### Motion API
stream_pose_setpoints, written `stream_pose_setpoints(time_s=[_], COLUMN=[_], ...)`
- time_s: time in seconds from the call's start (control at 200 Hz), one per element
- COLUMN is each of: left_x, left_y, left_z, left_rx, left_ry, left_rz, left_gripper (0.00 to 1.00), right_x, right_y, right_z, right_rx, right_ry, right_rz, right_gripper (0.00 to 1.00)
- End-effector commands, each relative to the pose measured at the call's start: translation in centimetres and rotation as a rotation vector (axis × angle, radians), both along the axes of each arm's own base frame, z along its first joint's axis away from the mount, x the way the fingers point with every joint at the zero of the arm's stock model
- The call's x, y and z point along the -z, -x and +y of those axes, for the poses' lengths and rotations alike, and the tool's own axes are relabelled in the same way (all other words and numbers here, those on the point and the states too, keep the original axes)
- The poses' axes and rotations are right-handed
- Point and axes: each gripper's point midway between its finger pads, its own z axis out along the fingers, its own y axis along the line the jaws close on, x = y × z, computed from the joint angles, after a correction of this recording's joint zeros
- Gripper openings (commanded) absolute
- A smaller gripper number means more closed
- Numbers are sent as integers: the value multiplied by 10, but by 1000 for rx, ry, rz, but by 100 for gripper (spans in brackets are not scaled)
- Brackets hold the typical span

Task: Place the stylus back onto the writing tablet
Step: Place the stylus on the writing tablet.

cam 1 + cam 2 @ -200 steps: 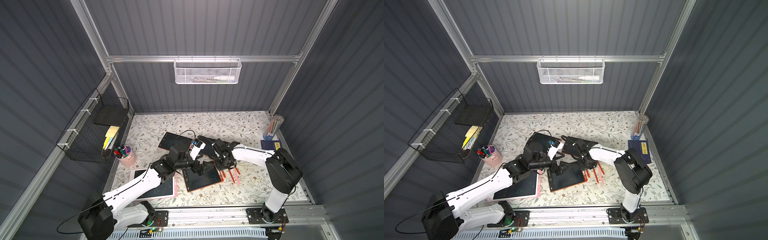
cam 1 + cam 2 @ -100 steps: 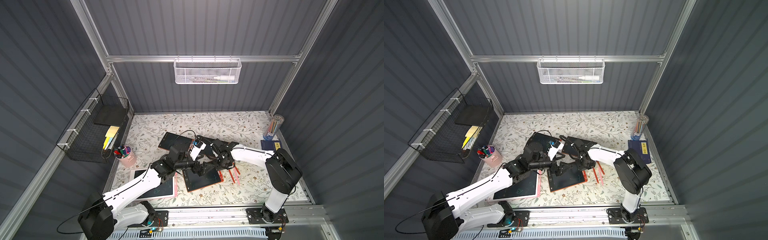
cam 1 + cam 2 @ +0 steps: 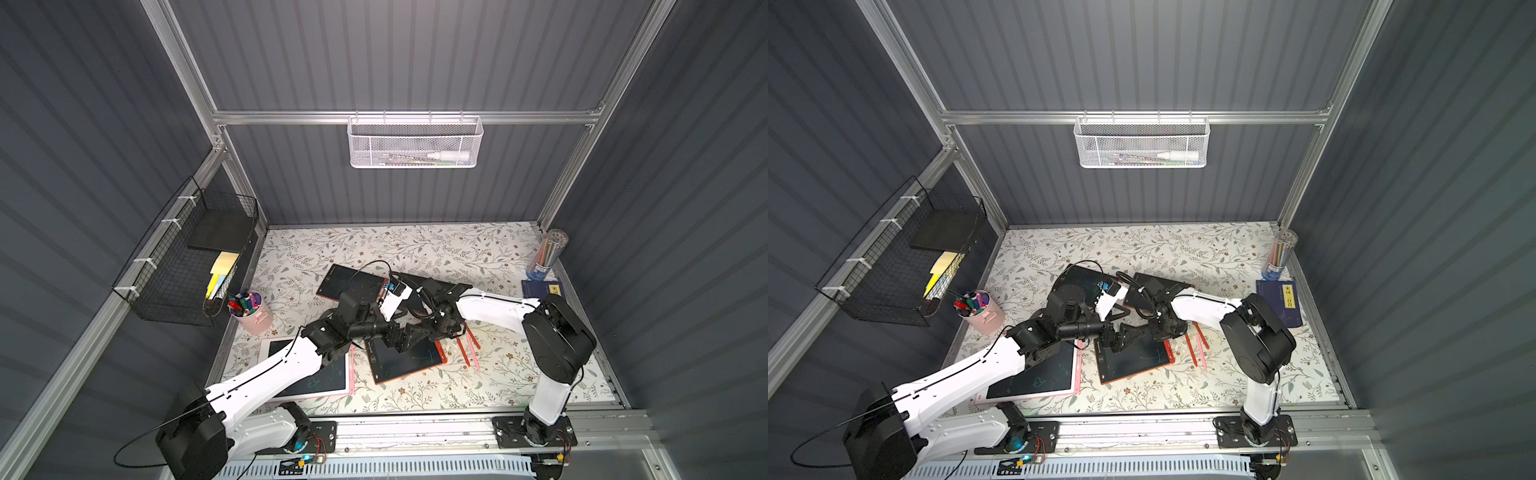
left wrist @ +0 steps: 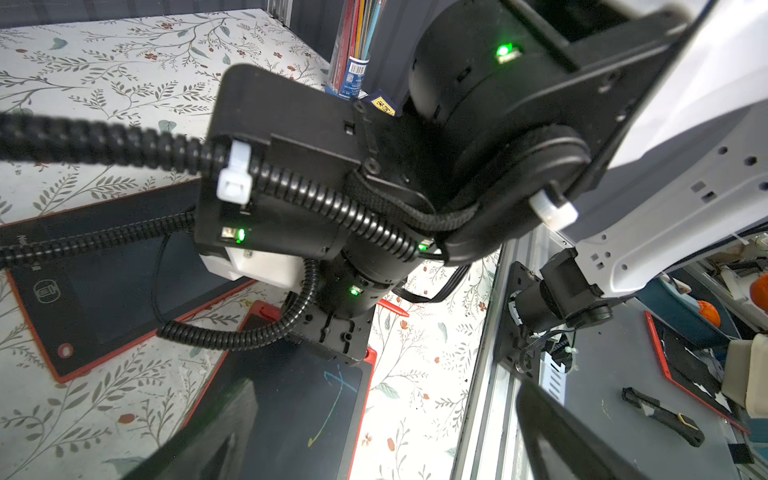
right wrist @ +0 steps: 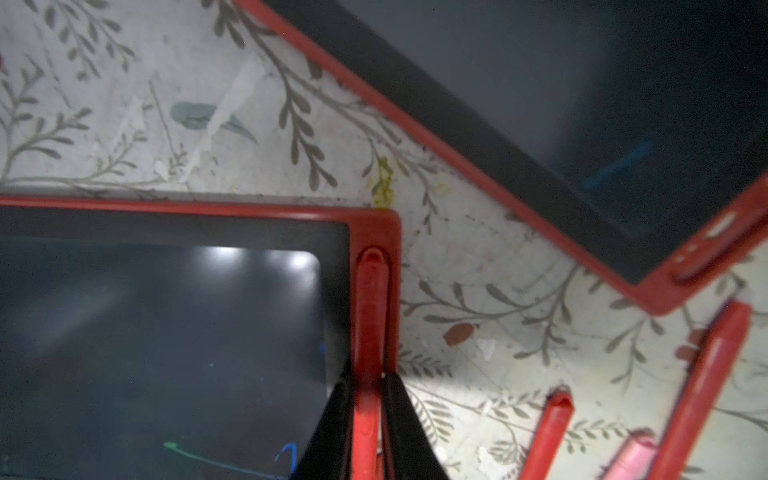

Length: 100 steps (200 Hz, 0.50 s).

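Observation:
The writing tablet (image 3: 409,361) (image 3: 1138,359) has a red frame and a dark screen with coloured scribbles, and lies at the table's middle front. In the right wrist view the red stylus (image 5: 369,307) lies along the slot in the tablet's red rim (image 5: 249,212), its end near the corner. My right gripper (image 5: 368,380) (image 3: 440,332) is shut on this stylus. My left gripper (image 3: 399,336) (image 4: 382,449) is open just above the tablet's far left part, its fingers (image 4: 208,436) spread wide over the screen (image 4: 299,415).
Two red styluses (image 3: 463,351) and a pink stylus (image 3: 473,353) lie loose right of the tablet. Two more dark tablets (image 3: 349,282) (image 5: 540,104) lie behind, a pink-framed one (image 3: 328,378) at front left. Marker cup (image 3: 251,311), pencil tube (image 3: 546,253) and blue book (image 3: 540,288) line the sides.
My right gripper has shifted slightly left with the stylus, closer onto the tablet's edge. The left arm has stayed in place, open.

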Motion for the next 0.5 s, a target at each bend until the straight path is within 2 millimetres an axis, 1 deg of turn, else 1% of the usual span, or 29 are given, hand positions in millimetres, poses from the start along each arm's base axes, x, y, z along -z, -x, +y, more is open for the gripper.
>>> stream_pose_setpoints(time_s=[0.0,0.19,0.37,0.495], left_x=[0,-1,1,0], left_y=[6,6,6,6], left_z=[0,0,0,0], left_rx=[28,25,26,26], left_ry=[1,1,-1,0], left_rz=[-16,-16,-13,-14], left_gripper=[99,99,99,99], right_x=[-2,-2,-3,-8], right_y=[0,1,3,3], right_z=[-3,-7,-4,-1], right_rx=[-2,-7,-15,-14], right_ry=[31,49,32,13], right_rz=[-7,-9,-2,-13], right_gripper=[18,19,21,21])
